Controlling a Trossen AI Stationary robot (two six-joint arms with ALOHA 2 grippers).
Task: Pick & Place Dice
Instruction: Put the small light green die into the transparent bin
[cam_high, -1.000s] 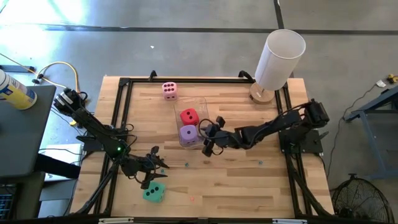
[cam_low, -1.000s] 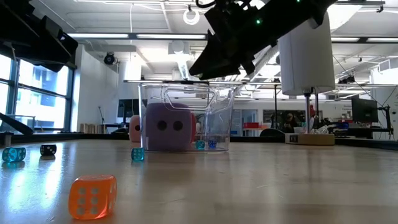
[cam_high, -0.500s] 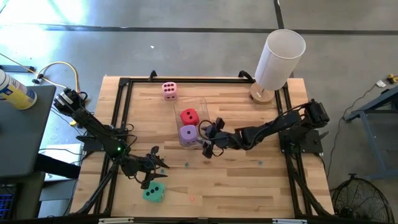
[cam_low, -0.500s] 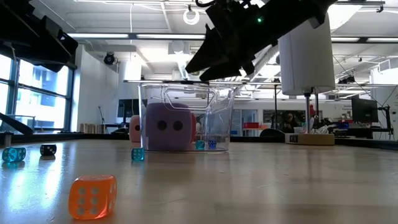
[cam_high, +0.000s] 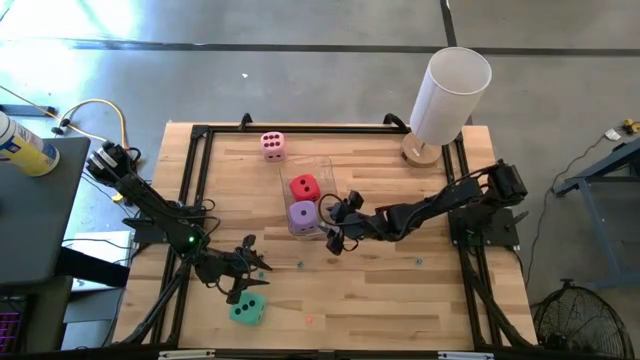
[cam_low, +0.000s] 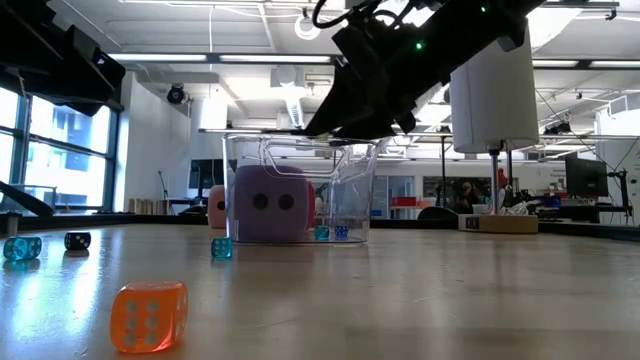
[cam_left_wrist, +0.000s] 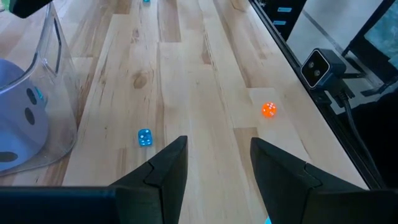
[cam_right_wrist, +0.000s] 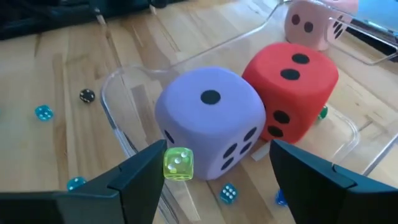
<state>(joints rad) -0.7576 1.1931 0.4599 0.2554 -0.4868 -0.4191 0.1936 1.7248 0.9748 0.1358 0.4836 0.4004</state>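
The right gripper (cam_high: 338, 221) hung open with a small yellow-green die at one finger, beside the clear bin (cam_high: 322, 166) holding the red die (cam_high: 304, 187) and purple die (cam_high: 303, 214); the left gripper (cam_high: 246, 270), part-open, empty, hovered near the teal die (cam_high: 246, 310), likely next, with the pink die (cam_high: 272, 145) outstanding

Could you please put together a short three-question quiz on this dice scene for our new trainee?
1. True or false: the pink die lies inside the clear container.
2. Which dice are in the container? A) red and purple B) pink and teal C) teal and red
3. Fill in: the left gripper is beside the ____ die, near the table's front edge.

Key: 1 false, it sits on the table outside the container. 2 A, the red die and the purple die; the open right gripper is beside them. 3 teal.
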